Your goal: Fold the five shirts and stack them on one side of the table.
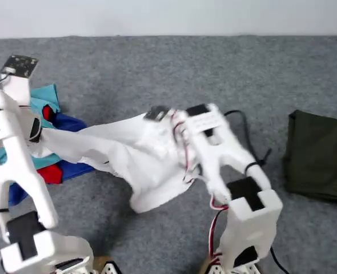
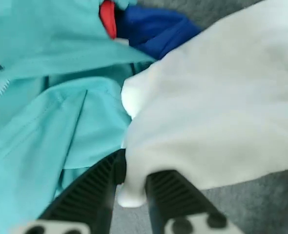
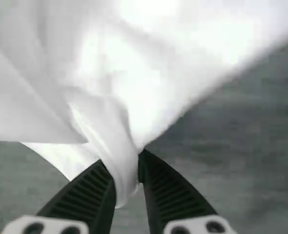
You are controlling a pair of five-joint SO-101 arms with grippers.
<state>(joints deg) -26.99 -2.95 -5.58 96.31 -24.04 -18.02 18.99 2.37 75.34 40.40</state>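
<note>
Left gripper (image 2: pixel 132 183) clamped on white shirt (image 1: pixel 137 157) edge. Right gripper (image 3: pixel 127 173) pinches another bunch, and the shirt is stretched between them over grey table (image 1: pixel 174 74). Behind, piled at left: teal shirt (image 2: pixel 46 122), blue shirt (image 2: pixel 154 29), red shirt (image 2: pixel 107 17). Folded dark green shirt (image 1: pixel 320 154) at right edge.

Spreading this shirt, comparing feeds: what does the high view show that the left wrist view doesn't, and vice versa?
High view: a folded dark green shirt apart at the table's right, and the right arm at the white cloth shirt. Left wrist view: the left gripper shut on a white fold. Both: white shirt, pile of teal, blue and red garments.
</note>
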